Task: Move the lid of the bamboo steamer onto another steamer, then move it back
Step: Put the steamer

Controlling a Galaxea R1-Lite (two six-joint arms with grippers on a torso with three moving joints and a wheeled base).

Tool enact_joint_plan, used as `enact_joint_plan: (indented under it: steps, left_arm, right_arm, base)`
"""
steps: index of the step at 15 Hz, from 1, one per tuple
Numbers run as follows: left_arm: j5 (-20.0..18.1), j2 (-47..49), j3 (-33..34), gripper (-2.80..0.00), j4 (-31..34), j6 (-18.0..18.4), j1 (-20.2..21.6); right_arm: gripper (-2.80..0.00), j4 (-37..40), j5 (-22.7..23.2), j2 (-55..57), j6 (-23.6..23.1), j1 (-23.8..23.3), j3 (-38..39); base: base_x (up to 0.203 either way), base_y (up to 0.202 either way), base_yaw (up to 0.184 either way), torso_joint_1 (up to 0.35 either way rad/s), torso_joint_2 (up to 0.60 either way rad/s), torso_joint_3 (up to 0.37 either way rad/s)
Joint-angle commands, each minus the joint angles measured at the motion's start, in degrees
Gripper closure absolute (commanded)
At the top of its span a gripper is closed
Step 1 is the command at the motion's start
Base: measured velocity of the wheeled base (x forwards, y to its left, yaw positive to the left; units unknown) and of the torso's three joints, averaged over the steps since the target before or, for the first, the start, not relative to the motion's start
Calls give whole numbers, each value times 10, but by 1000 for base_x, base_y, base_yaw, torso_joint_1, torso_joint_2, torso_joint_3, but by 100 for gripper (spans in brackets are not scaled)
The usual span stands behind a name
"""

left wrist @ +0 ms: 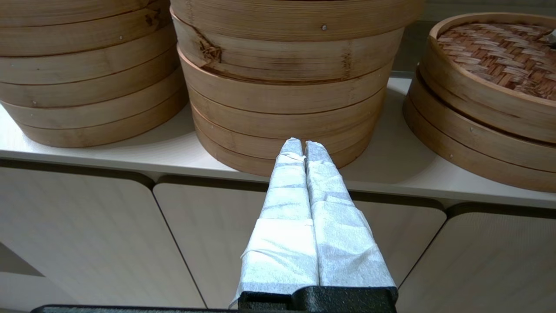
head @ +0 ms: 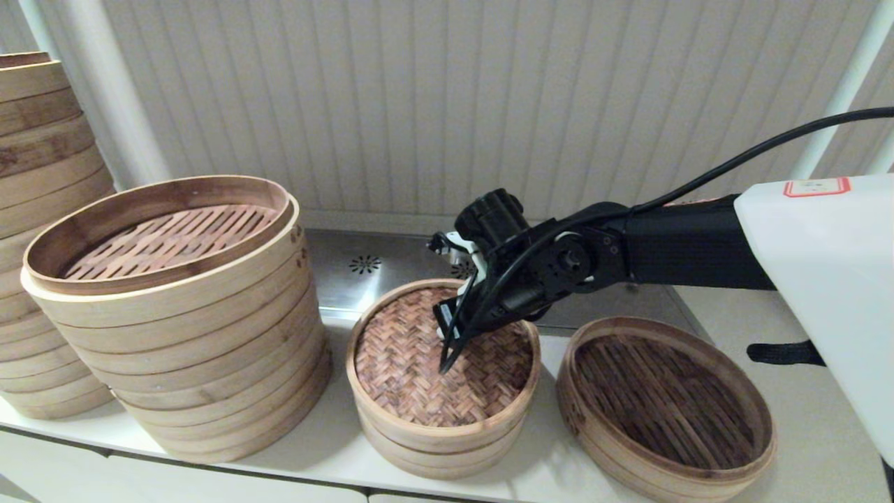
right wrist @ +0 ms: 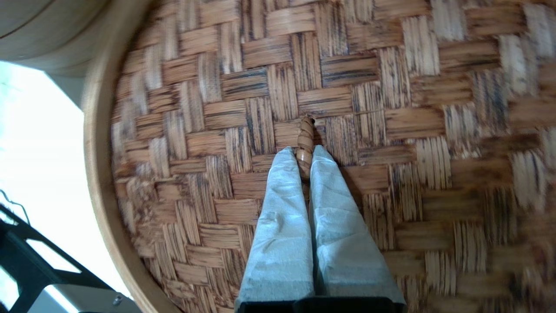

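The bamboo steamer lid (head: pixel 419 377), brown herringbone weave inside a pale band, lies on the smallest steamer (head: pixel 433 454) at the middle of the counter; that steamer's two rings show below the lid, and its liner is hidden. My right gripper (head: pixel 445 367) points down at the lid's centre. In the right wrist view this gripper (right wrist: pixel 304 152) is shut on the lid's small wrapped handle loop (right wrist: pixel 306 130), over the weave (right wrist: pixel 391 108). My left gripper (left wrist: pixel 303 145) is shut and empty, pointing nearly level toward the steamer stacks, with the lid (left wrist: pixel 499 52) off to one side.
A wide low slatted-bottom basket (head: pixel 663 405) stands open at the right of the lidded steamer. A tall stack of wide baskets (head: pixel 181 328) rises at its left, and another stack (head: pixel 42 209) stands at the far left. Behind is a steel panel (head: pixel 363 265).
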Motion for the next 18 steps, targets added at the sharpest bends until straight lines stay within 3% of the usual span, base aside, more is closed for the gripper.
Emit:
enact_joint_plan:
  steps: [1, 14, 15, 16, 18]
  left_arm:
    - [0, 1, 0, 0, 0, 0, 0]
    - [0, 1, 0, 0, -1, 0, 0]
    - [0, 1, 0, 0, 0, 0, 0]
    - [0, 1, 0, 0, 0, 0, 0]
    - [0, 1, 0, 0, 0, 0, 0]
  right_arm:
    - [0, 1, 1, 4, 0, -1, -3]
    - [0, 6, 0, 25, 1, -5, -6]
    - [-178, 6, 0, 24, 2, -5, -4]
    - [-280, 6, 0, 25, 4, -6, -5]
    - [-280, 6, -1, 17, 7, -7, -9]
  base:
    - [0, 0, 0, 0, 0, 0]
    - [0, 0, 0, 0, 0, 0]
    - [0, 0, 0, 0, 0, 0]
    - [0, 0, 0, 0, 0, 0]
    - [0, 0, 0, 0, 0, 0]
